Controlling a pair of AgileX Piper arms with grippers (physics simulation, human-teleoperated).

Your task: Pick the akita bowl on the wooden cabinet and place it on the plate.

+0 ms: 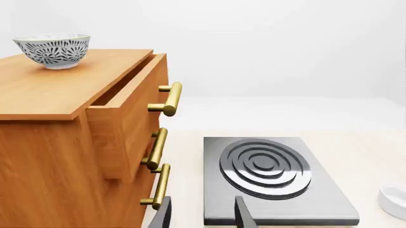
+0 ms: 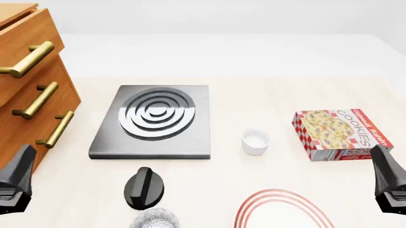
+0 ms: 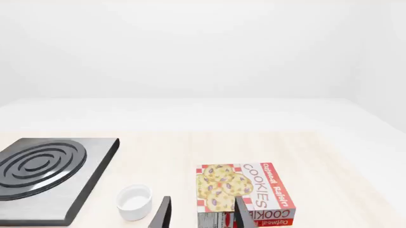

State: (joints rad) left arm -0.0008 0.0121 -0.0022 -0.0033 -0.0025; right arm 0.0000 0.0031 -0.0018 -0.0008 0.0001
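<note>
A: Where is the akita bowl (image 1: 53, 49) sitting?

B: On top of the wooden cabinet (image 2: 28, 90) at the worktop's (image 2: 266, 99) far left, well back from the cabinet's front edge; the top drawer (image 1: 130, 114) is standing partly pulled out below it.

A: And the plate (image 2: 282, 209)?

B: Lying at the near edge, right of centre, cut off by the front view's border, with bare worktop between it and the small white cup (image 2: 256, 140).

A: The hands?

B: The left hand (image 1: 201, 217) is hanging near the cabinet's lower handles, fingers parted, holding nothing. The right hand (image 3: 201, 213) is hovering over the cookie box (image 2: 339, 134), likewise parted and empty.

A: What is crowding the middle?

B: The grey stove slab (image 2: 155, 121), with a black knob (image 2: 144, 187) just near of it.
</note>
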